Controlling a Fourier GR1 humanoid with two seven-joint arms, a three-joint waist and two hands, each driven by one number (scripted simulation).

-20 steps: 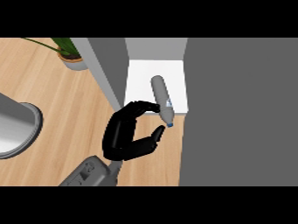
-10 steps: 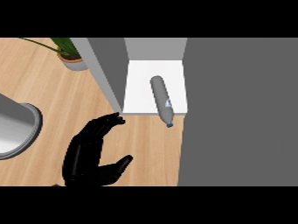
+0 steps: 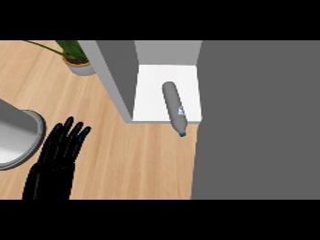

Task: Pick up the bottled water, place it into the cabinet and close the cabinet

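The bottled water (image 3: 172, 104) is a grey bottle lying on its side on the white floor of the cabinet (image 3: 148, 84). Its blue cap (image 3: 182, 134) pokes out past the shelf's front edge over the wooden counter. A grey panel (image 3: 112, 77) stands along the cabinet's left side. My left hand (image 3: 60, 152) is at the lower left, well apart from the bottle, flat and open with straight fingers pointing up and nothing in it. My right hand does not show.
A large grey metal cylinder (image 3: 6, 136) stands at the left edge, right beside my left hand. A potted plant (image 3: 78, 58) sits at the back left. A wide grey surface (image 3: 266, 122) fills the right side. Wooden counter (image 3: 141, 159) lies between hand and cabinet.
My left hand has drawn back down and to the left, away from the bottle, and its curled fingers have straightened. The bottle has stayed lying in the cabinet.
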